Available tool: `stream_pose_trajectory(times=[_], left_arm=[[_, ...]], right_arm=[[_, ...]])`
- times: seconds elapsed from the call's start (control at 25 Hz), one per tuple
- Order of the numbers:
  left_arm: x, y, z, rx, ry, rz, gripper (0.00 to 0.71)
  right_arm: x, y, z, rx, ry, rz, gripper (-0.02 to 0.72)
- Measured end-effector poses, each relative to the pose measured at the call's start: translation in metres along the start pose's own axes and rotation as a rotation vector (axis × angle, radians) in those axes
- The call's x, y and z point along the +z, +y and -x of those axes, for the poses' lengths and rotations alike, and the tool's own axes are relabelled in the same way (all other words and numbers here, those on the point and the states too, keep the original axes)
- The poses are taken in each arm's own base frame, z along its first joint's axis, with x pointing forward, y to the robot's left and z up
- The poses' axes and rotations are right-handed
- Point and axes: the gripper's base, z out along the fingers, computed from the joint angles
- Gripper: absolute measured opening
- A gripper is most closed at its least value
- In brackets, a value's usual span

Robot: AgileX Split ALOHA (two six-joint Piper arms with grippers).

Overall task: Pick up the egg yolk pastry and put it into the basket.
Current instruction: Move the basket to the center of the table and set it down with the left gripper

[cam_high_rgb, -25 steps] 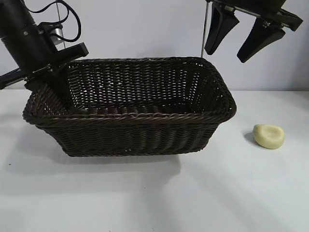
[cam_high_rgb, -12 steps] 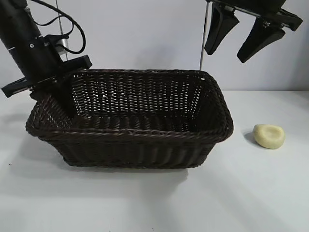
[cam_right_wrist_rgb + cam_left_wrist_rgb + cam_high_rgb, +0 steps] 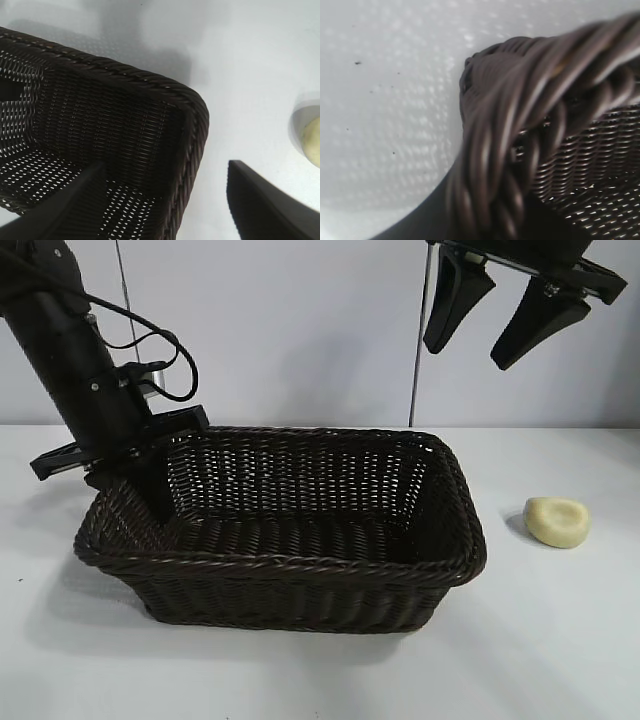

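The egg yolk pastry lay untouched on the table, right of the empty basket, whose rim the left gripper pinched while the right gripper hovered, jaws apart.

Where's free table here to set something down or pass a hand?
Free: the wide strip of table in front of the basket, and the gap between the basket's right end and the egg yolk pastry. Crowded: the basket's left rim, gripped by the left gripper. The right gripper hangs open above the right end.
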Motion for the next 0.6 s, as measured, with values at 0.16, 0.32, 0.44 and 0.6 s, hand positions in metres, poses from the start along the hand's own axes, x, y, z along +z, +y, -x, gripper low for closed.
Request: stream_pose_trajectory(times=[0.16, 0.32, 0.44, 0.6], left_arm=[[0.0003, -0.0001, 0.0002, 0.001, -0.002, -0.003, 0.127], [-0.0001, -0.001, 0.0014, -0.003, -0.012, -0.011, 0.372], [-0.0001, -0.0008, 0.0012, -0.002, -0.011, -0.008, 0.515], [-0.0005, 0.0002, -0.0006, 0.009, 0.012, 0.005, 0.558]], right_arm=[[0.0, 0.0, 0.0, 0.0, 0.0, 0.0, 0.496], [0.0, 0.0, 0.0, 0.0, 0.0, 0.0, 0.496], [0.0, 0.0, 0.0, 0.0, 0.0, 0.0, 0.496], [0.0, 0.0, 0.0, 0.001, 0.0, 0.0, 0.496]])
